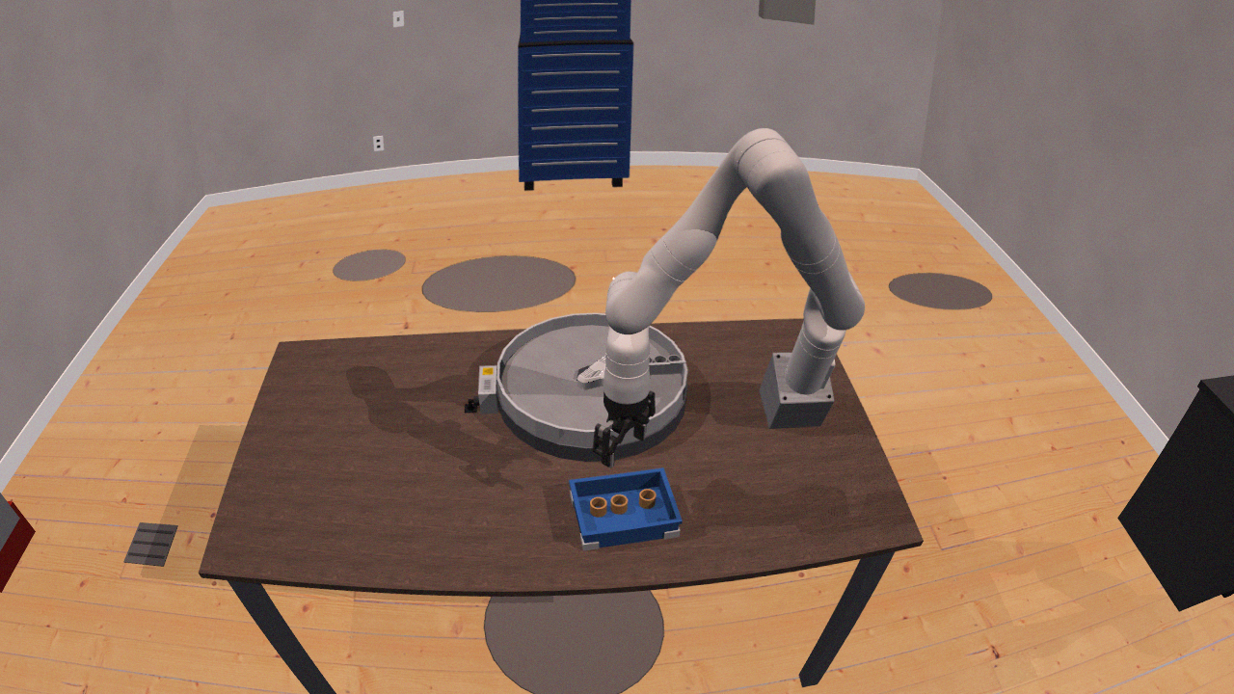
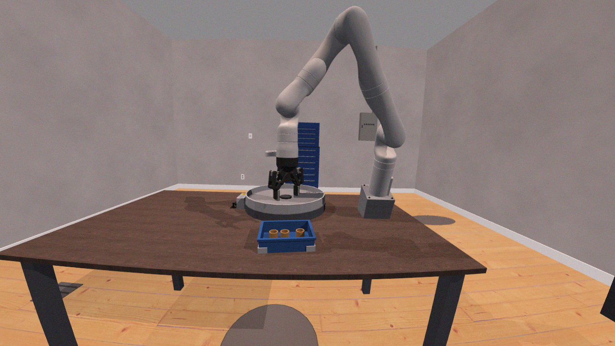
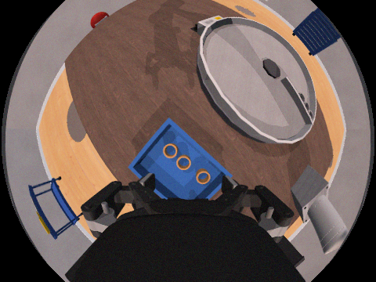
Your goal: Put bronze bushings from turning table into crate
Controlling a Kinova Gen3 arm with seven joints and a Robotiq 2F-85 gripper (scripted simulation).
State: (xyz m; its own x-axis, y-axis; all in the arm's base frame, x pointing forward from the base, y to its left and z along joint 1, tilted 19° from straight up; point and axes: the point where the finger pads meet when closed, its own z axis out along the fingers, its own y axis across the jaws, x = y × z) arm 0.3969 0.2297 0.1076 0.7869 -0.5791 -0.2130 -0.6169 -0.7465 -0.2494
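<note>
Three bronze bushings stand in the blue crate [image 1: 633,528] [image 2: 286,245] [image 3: 157,160]: a left bushing [image 1: 599,512] [image 2: 273,235] [image 3: 164,150], a middle bushing [image 1: 619,508] [image 2: 284,234] [image 3: 177,162] and a right bushing [image 1: 648,503] [image 2: 300,234] [image 3: 197,177]. My gripper [image 1: 625,448] [image 2: 286,196] [image 3: 188,182] is wide open and empty, raised above the crate's height. Grey steel bushings [image 1: 674,359] [image 3: 306,106] stand beside the divider on the turning table [image 1: 534,431] [image 2: 283,209] [image 3: 235,70]. No bronze bushing shows on the turning table; the arm hides part of it in the top view.
A small grey box [image 1: 487,395] [image 3: 211,21] with a yellow label adjoins the turning table's left side. The arm's base [image 1: 797,405] [image 2: 375,207] [image 3: 309,189] stands to its right. The turning table's raised rim lies behind the crate.
</note>
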